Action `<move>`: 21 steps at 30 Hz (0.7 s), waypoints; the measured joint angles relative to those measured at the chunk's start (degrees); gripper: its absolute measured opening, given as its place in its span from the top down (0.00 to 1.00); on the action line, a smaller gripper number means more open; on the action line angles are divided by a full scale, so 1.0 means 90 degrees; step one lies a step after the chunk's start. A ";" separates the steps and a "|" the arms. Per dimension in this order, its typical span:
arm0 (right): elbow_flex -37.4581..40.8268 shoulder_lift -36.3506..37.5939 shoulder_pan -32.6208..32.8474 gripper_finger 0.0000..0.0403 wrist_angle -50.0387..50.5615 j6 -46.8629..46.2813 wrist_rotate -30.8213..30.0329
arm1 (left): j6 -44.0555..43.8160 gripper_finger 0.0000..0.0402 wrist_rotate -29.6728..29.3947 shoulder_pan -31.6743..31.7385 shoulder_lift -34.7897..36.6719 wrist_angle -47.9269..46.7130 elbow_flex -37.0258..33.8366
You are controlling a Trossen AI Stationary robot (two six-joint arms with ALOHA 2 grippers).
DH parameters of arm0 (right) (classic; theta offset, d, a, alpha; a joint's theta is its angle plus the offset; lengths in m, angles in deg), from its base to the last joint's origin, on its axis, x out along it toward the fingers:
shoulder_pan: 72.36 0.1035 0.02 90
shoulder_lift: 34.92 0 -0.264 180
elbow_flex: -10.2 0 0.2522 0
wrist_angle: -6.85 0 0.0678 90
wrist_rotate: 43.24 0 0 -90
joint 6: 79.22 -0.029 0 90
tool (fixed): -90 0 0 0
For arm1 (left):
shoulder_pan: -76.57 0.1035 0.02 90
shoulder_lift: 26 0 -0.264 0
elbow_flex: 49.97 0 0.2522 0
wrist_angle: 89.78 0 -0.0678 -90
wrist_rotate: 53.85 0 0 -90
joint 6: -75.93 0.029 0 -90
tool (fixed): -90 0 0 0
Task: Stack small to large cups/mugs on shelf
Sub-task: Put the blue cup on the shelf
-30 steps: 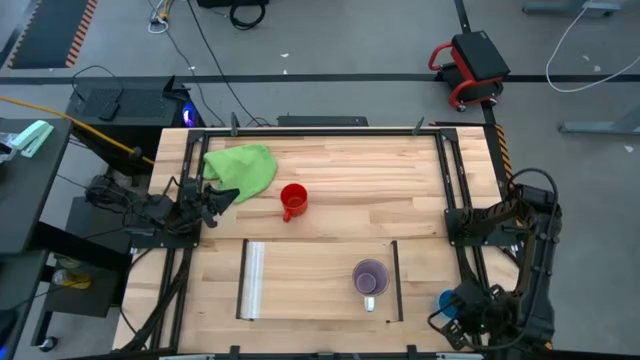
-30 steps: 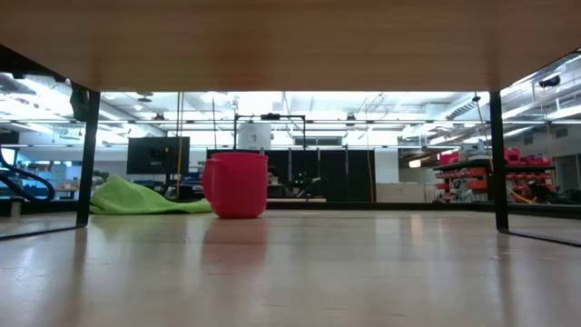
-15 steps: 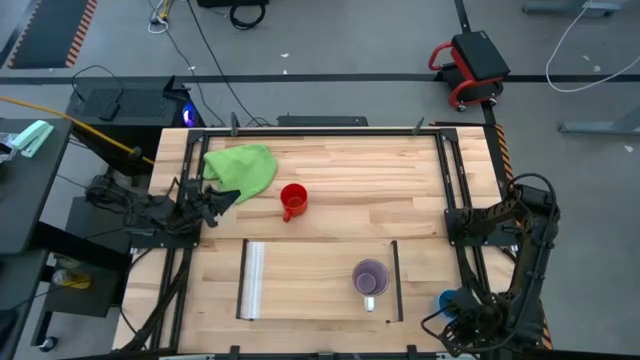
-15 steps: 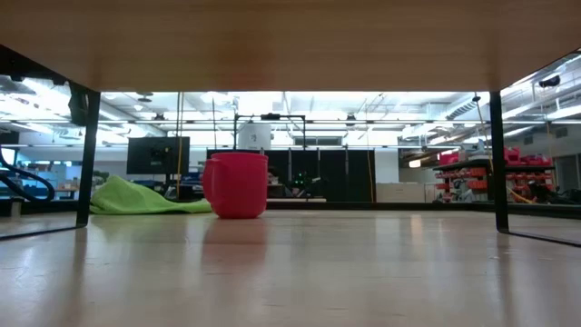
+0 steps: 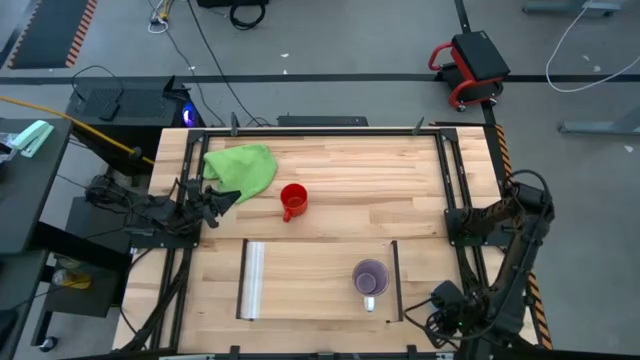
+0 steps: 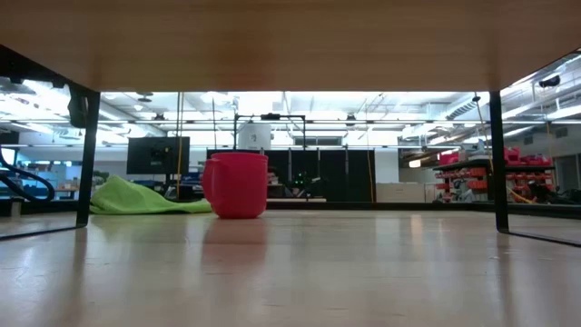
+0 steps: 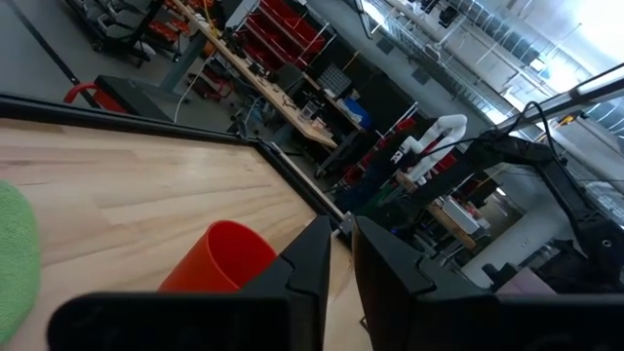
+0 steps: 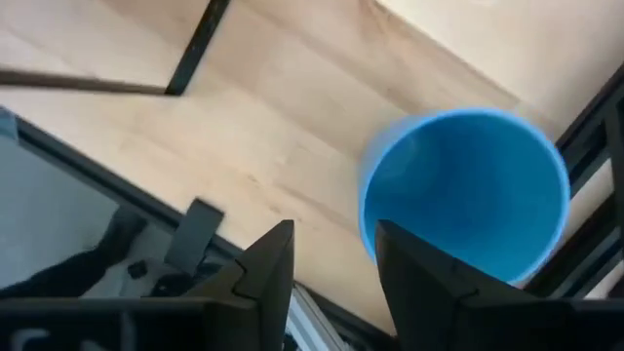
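Lilac mug (image 5: 370,279) sits on the shelf (image 5: 315,280) beside its dark rail; red mug (image 5: 292,201) and green cloth (image 5: 243,167) lie beyond. My right end effector (image 8: 331,263), open, hovers by the blue cup (image 8: 468,190).

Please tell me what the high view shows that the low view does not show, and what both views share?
Only the high view shows the purple mug with a pale handle standing on the light-wood shelf panel, beside its thin dark rail. It also shows both dark arms: the left gripper at the cloth's edge and the right gripper at the table's front right corner.

Only the low view shows the room behind the table, level across the wood.

Both show the red mug and the crumpled green cloth.
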 joint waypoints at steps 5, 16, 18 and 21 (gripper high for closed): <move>0.0002 -0.0015 -0.0172 0.64 0.0115 0.0065 0.0011 | -0.0002 0.86 0.0000 0.0000 0.0000 0.0000 -0.0001; 0.0410 -0.0017 -0.0164 0.68 -0.0209 -0.0227 0.0028 | 0.0002 0.85 0.0000 0.0000 0.0000 0.0002 -0.0002; 0.0531 -0.0021 -0.0164 0.69 -0.0387 -0.0303 0.0028 | 0.0002 0.85 0.0002 0.0000 0.0000 0.0002 -0.0002; 0.0626 -0.0021 -0.0165 0.69 -0.0569 -0.0341 0.0028 | 0.0002 0.86 0.0002 0.0000 0.0000 0.0002 -0.0002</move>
